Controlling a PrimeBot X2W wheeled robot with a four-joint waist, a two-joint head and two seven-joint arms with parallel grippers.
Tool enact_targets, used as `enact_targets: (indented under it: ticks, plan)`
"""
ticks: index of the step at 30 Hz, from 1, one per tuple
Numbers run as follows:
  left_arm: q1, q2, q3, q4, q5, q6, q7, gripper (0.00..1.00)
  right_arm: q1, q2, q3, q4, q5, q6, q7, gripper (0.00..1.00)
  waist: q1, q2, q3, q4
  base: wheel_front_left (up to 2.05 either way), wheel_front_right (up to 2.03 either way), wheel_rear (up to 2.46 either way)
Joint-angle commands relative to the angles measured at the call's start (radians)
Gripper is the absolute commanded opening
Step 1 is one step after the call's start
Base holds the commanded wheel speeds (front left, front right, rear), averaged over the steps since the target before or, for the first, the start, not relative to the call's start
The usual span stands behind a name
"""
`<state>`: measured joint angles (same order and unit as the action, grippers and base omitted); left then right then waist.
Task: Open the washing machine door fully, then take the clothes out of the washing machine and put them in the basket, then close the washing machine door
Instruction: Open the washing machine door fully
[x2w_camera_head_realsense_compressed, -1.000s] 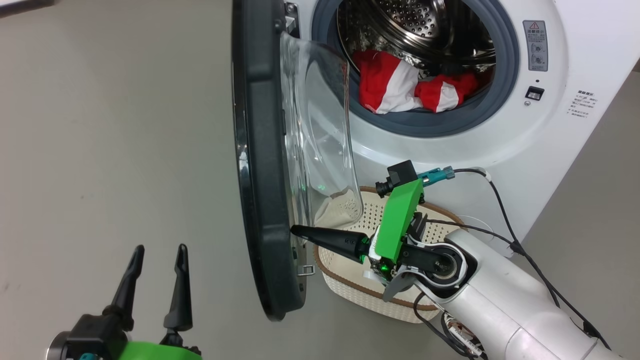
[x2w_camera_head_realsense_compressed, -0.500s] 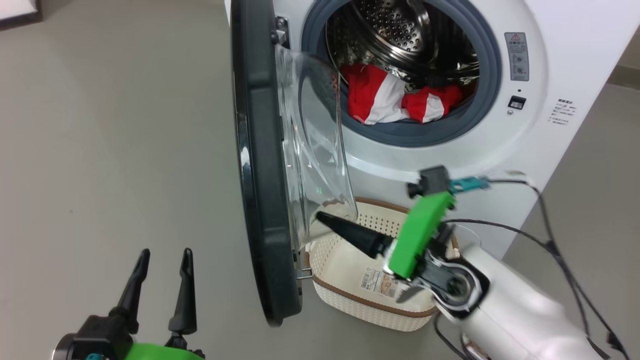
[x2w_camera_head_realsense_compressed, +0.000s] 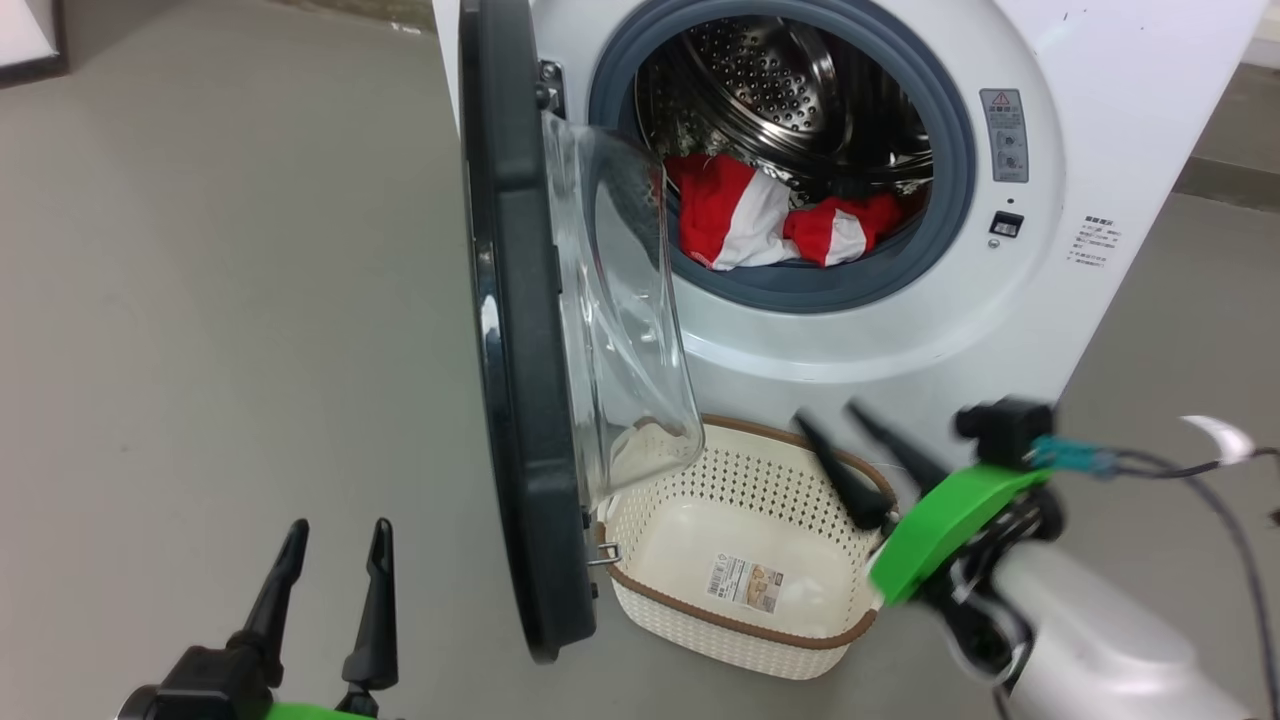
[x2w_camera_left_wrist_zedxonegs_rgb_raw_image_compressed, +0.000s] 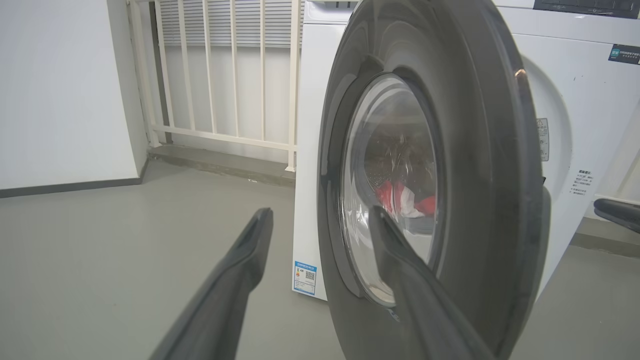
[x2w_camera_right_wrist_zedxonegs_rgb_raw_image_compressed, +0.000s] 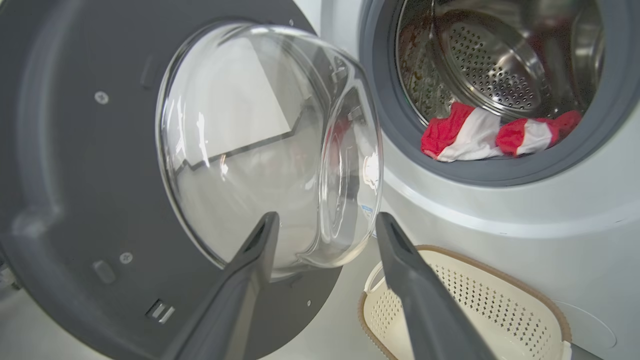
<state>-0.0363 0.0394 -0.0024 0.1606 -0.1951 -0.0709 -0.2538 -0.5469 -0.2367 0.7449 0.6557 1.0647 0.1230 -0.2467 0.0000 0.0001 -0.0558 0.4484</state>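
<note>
The washing machine stands open, its black-rimmed door swung out edge-on toward me, glass bowl facing the drum. Red and white clothes lie at the drum's front lip, also seen as clothes past the door. The cream basket sits on the floor below the opening. My right gripper hangs open over the basket's far right rim, apart from the door. My left gripper is open at lower left, left of the door, holding nothing.
Grey floor spreads left of the door. Black cables trail from my right wrist beside the machine's right corner. A white railing and a wall stand behind the machine's left side.
My right gripper has pulled back to the right, off the door's inner edge, and now hangs over the basket's right rim. The head camera has shifted, so more of the basket shows.
</note>
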Motion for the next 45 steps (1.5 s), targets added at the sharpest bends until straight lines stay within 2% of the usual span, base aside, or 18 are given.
enact_targets:
  ticks: [1,5,7,11,14,20,28,33,45]
  plan:
    - [-0.013,0.011,0.029,-0.026,-0.005,-0.005,-0.008,1.0,-0.005,0.005,-0.028,-0.021,-0.028,0.008,-0.014,1.0,0.0,-0.0001,0.0,-0.003,0.0,0.0,0.0]
    - [-0.012,0.011,0.026,-0.037,-0.009,-0.006,-0.008,1.0,0.077,0.06,-0.289,-0.088,-0.287,0.008,-0.015,1.0,0.0,-0.0001,0.001,-0.005,0.0,0.0,0.0]
    - [-0.011,0.011,0.025,-0.04,-0.008,-0.007,-0.008,1.0,0.137,0.098,-0.384,-0.141,-0.414,0.008,-0.015,1.0,0.0,-0.0001,0.002,-0.005,0.0,0.0,0.0]
    - [-0.011,0.011,0.025,-0.043,-0.005,-0.009,-0.008,1.0,0.244,0.148,-0.498,-0.242,-0.632,0.008,-0.015,1.0,0.0,-0.0001,0.002,-0.004,0.0,0.0,0.0]
    - [-0.014,0.011,0.023,-0.046,-0.008,-0.011,-0.008,1.0,0.302,0.172,-0.558,-0.299,-0.719,0.008,-0.015,1.0,0.0,-0.0001,0.005,-0.002,0.0,0.0,0.0]
    - [-0.023,0.011,0.019,-0.04,-0.004,-0.017,-0.008,1.0,0.363,0.185,-0.588,-0.359,-0.783,0.008,-0.015,1.0,0.0,-0.0001,0.012,-0.001,0.0,0.0,0.0]
    - [-0.024,0.011,0.022,-0.057,-0.061,-0.025,-0.008,1.0,0.386,0.186,-0.582,-0.375,-0.749,0.008,-0.015,1.0,0.0,-0.0001,0.009,-0.004,0.0,0.0,0.0]
    - [-0.021,0.011,0.021,-0.064,-0.042,-0.015,-0.008,1.0,0.392,0.186,-0.576,-0.376,-0.74,0.008,-0.015,1.0,0.0,-0.0001,0.007,-0.006,0.0,0.0,0.0]
    - [-0.03,0.011,0.013,-0.047,-0.027,-0.029,-0.008,1.0,0.392,0.186,-0.574,-0.371,-0.736,0.008,-0.015,1.0,0.0,-0.0001,0.012,-0.006,0.0,0.0,0.0]
